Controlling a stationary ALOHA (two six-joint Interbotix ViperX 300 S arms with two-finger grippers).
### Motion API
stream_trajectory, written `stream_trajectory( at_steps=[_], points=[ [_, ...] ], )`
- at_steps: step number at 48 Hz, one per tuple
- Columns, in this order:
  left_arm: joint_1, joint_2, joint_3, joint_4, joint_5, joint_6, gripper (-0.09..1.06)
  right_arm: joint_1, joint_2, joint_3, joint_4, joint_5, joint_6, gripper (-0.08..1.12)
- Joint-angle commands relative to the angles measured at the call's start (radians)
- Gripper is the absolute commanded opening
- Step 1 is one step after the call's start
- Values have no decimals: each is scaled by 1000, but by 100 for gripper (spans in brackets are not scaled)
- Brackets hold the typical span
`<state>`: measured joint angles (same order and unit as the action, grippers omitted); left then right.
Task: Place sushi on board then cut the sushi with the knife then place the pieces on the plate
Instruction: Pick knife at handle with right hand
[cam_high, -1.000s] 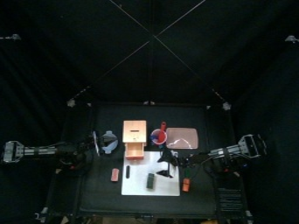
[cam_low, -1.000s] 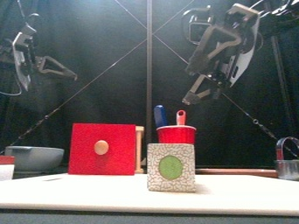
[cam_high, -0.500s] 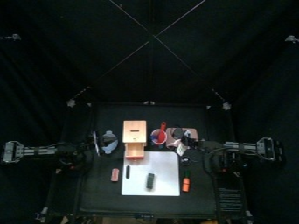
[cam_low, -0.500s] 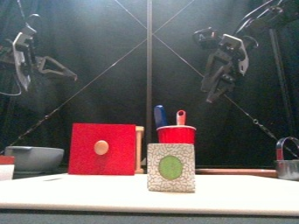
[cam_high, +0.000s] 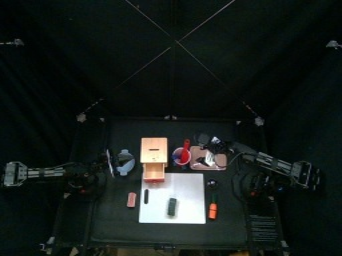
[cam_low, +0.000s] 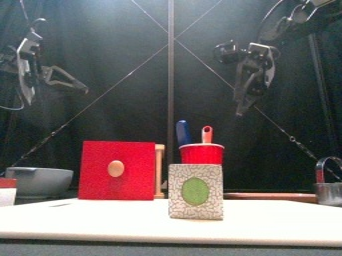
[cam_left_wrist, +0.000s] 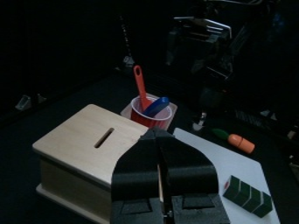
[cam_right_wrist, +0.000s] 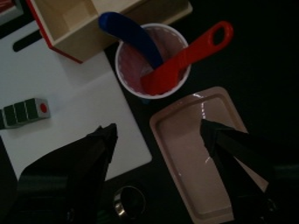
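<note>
Right gripper (cam_low: 243, 100), jaws spread wide, is held above the pink tray, beside the cup (cam_low: 202, 153) of knives (cam_right_wrist: 193, 54); the sushi (cam_low: 195, 192) is seen already on the board (cam_high: 191, 190). Knife pickup is judged next, calling for a descent onto one handle. Left gripper (cam_left_wrist: 163, 144) rests closed.

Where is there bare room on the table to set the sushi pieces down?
The flat pink tray is bare, bordered by the red cup and the white cutting board. The board's back half, between the dark green sushi roll and the pale wooden box, is also free. It is crowded around the box and cup.
</note>
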<state>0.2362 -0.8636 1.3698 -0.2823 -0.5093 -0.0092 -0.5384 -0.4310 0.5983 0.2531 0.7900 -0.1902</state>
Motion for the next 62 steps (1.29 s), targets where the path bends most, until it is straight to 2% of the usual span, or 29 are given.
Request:
stream_trajectory(
  at_steps=[1, 9, 19, 27, 40, 51, 58, 62],
  points=[
    [8, 5, -21, -5, -5, 2, 8, -103, 71, -54, 143, 61, -141, 106],
    [6, 5, -28, -21, -5, 2, 8, -173, 173, -118, 227, 130, -259, 106],
    [8, 5, -23, -41, -5, 2, 8, -202, 301, -244, 229, 196, -301, 106],
    [6, 5, -15, -72, -3, 3, 8, -213, 425, -362, 222, 285, -302, 106],
    [14, 5, 8, -94, -5, 3, 8, -206, 586, -551, 222, 420, -304, 106],
    [44, 5, 23, -98, -5, 8, 8, -202, 649, -652, 232, 528, -293, 105],
    [74, 5, 34, -97, -5, 8, 8, -201, 664, -663, 233, 561, -285, 103],
    [78, 5, 37, -98, -5, 6, 8, -199, 669, -663, 233, 571, -284, 99]
  ],
)
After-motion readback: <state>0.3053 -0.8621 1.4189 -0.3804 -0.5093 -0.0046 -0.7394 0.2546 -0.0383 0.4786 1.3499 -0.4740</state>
